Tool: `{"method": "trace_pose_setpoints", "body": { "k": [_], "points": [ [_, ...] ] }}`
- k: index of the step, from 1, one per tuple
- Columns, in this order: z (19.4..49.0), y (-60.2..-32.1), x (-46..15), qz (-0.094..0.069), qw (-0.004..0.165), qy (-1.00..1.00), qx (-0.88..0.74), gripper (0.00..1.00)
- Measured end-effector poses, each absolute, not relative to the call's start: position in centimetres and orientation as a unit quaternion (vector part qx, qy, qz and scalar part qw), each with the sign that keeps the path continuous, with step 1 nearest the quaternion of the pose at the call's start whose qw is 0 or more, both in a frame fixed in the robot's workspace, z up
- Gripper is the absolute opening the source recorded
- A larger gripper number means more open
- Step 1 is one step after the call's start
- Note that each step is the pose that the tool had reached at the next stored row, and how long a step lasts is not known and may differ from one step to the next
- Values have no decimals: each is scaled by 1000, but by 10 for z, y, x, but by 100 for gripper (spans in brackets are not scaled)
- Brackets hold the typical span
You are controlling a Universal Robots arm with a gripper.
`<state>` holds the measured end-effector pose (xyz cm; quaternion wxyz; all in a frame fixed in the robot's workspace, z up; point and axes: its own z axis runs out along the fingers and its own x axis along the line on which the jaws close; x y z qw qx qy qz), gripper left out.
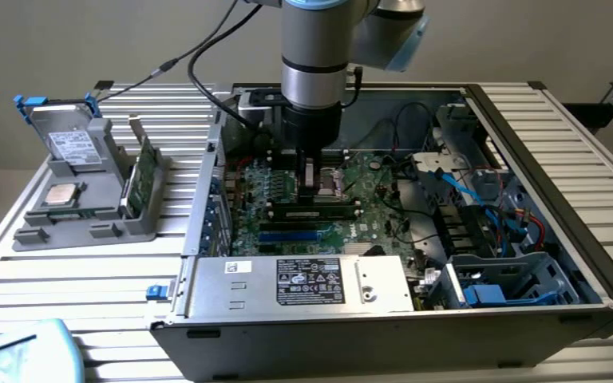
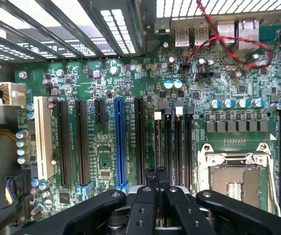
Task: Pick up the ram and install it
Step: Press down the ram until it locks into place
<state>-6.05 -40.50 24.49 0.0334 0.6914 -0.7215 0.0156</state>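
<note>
Ram [image 1: 312,212] seated in motherboard [image 2: 130,98] slot (gripper [image 2: 155,178] above)

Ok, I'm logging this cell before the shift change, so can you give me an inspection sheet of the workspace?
Surface: slatted metal table, carrying an open computer case.
Job's things: ram lies along a motherboard slot; whether it is seated cannot be told.
Clutter: grey holder with processor chip, green card and drive caddy.
Grippers: gripper inside the case, right above the ram.
Cables: red wire near the rear ports; blue cables beside the drive bay.
Surroundings: plain wall; power supply at the case front.
</note>
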Motion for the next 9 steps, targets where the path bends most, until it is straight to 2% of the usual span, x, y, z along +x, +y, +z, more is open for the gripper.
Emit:
{"method": "trace_pose_setpoints", "body": {
  "k": [9],
  "points": [
    [242, -405, -60, 13, 30, -722, 691, 13]
  ]
}}
